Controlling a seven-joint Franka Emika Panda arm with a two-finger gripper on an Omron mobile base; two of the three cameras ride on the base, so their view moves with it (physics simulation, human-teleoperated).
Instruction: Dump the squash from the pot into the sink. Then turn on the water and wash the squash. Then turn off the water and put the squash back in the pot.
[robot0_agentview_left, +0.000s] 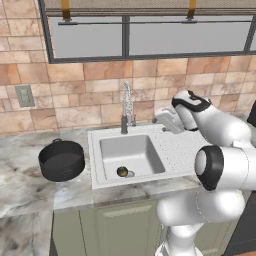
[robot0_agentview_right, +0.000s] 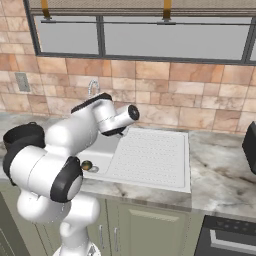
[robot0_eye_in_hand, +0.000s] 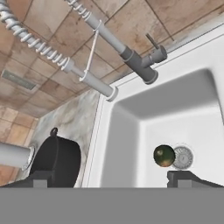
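Your gripper (robot0_eye_in_hand: 109, 178) is spread wide with nothing between its fingers; in the hand view the two dark fingertips (robot0_eye_in_hand: 183, 177) stand far apart at the bottom, one by the pot and one just below the drain. From the left base view you can see the hand held up over the drainboard (robot0_agentview_left: 187, 147), to the right of the faucet (robot0_agentview_left: 126, 107) and clear of it.

Look past the fingers and you find the squash (robot0_eye_in_hand: 164, 156) lying on the floor of the sink (robot0_eye_in_hand: 131, 113), touching or just beside the round metal drain (robot0_eye_in_hand: 183, 157). It shows dark green with orange patches. In the left base view it sits at the near edge of the basin floor.

No stream is visible from the faucet spout; its spring-coil neck arches over the back rim of the sink, with the lever at its base.

The pot (robot0_agentview_left: 61, 160) stands upright on the marble counter (robot0_agentview_left: 25, 185) left of the sink, near its rim.
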